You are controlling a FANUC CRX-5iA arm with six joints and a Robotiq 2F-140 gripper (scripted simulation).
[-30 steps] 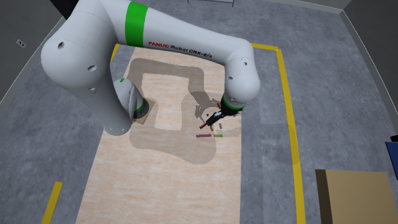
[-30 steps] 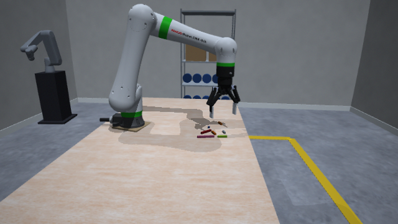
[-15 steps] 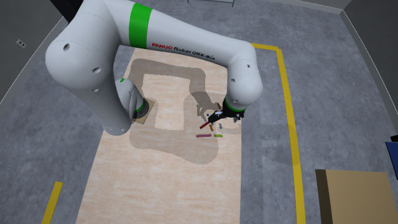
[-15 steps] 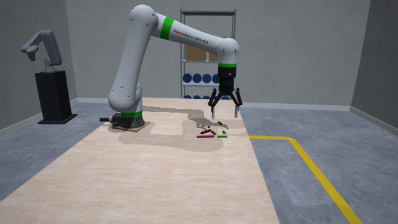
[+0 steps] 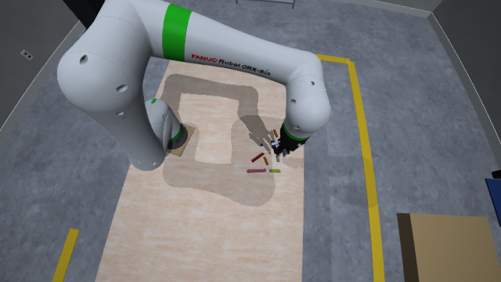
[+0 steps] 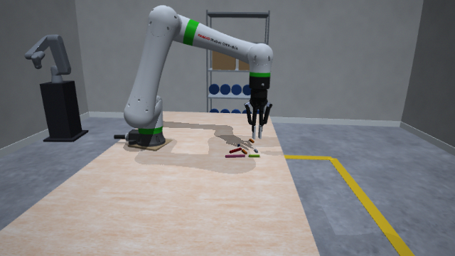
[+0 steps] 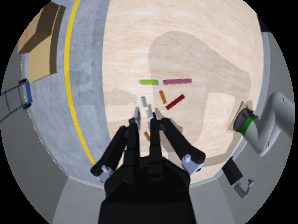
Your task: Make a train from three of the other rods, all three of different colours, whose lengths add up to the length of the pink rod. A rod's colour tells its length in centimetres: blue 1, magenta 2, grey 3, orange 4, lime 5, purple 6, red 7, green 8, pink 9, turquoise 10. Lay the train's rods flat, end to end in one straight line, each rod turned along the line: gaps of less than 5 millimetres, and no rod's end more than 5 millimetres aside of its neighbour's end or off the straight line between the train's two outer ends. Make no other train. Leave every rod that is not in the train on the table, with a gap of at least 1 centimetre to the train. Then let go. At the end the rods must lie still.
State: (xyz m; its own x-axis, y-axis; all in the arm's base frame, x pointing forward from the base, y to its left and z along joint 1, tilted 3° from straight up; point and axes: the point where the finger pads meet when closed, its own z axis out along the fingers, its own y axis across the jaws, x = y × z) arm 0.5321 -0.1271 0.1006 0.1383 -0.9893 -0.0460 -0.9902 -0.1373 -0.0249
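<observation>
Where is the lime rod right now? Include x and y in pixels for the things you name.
In the top view, the lime rod (image 5: 275, 171) (image 6: 254, 156) (image 7: 149, 81) lies just right of the pink rod (image 5: 256, 171) (image 6: 235, 156) (image 7: 177, 81), nearly in line with it.

Even, soft light; the arm's grey shadow crosses the pale table, and the wrist view bulges.

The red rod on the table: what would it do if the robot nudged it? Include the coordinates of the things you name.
The red rod (image 5: 257, 157) (image 6: 235, 150) (image 7: 175, 102) looks straight and stiff, so it would probably slide or swivel without bending. Lying flat and low, it seems unlikely to tip.
</observation>
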